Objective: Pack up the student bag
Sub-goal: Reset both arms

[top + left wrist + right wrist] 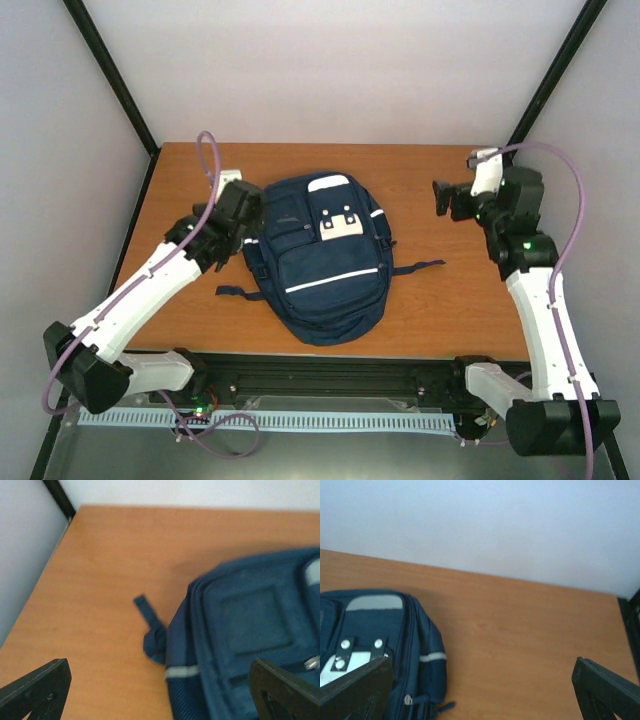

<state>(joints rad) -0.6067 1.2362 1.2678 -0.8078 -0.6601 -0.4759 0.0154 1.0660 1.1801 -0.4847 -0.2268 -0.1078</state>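
Observation:
The student bag [318, 258] lies flat in the middle of the wooden table [450, 310], navy blue with white stripes and a white front patch [338, 226]. A dark strap [415, 268] trails from its right side, and another [232, 291] from its left. My left gripper [248, 215] hovers at the bag's upper left edge, open and holding nothing. In the left wrist view the bag [250, 630] and a strap end [147, 612] lie between the wide-apart fingers [37, 690]. My right gripper [440, 198] is open, well to the right of the bag [380, 630], over bare wood.
Black frame posts [110, 70] [560, 70] rise at the table's far corners against white walls. A black rail [330, 375] runs along the near edge between the arm bases. Purple cables [570, 190] loop over both arms.

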